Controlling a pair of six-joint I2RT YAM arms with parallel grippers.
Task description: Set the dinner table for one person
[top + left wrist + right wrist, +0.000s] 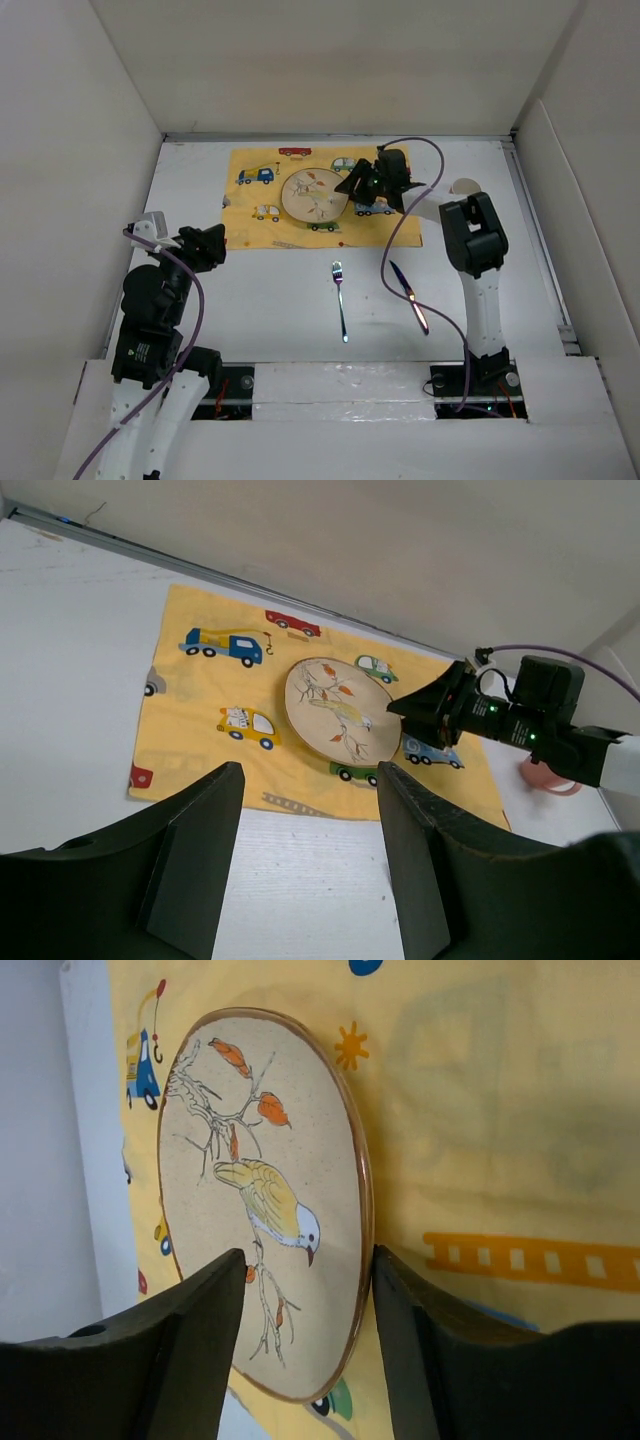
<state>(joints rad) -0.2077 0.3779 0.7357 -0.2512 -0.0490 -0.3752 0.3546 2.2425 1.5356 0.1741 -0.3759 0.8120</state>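
Observation:
A round plate with a bird painting (313,195) lies on the yellow vehicle-print placemat (260,205) at the back of the white dinner table (270,300). My right gripper (352,188) is open at the plate's right rim. In the right wrist view its gripper (308,1260) has one finger over the plate (260,1200) and the other just outside the rim. A fork (340,298) and a knife (410,297) lie on the table in front of the placemat. My left gripper (215,245) is open and empty near the placemat's front left corner, and nothing sits between its jaws in the left wrist view (310,780).
A pink cup (465,186) stands on the table right of the placemat, behind the right arm; it also shows in the left wrist view (545,778). Off-white wall panels (80,150) border the table on three sides. A purple cable (400,220) loops from the right arm over the placemat's right edge.

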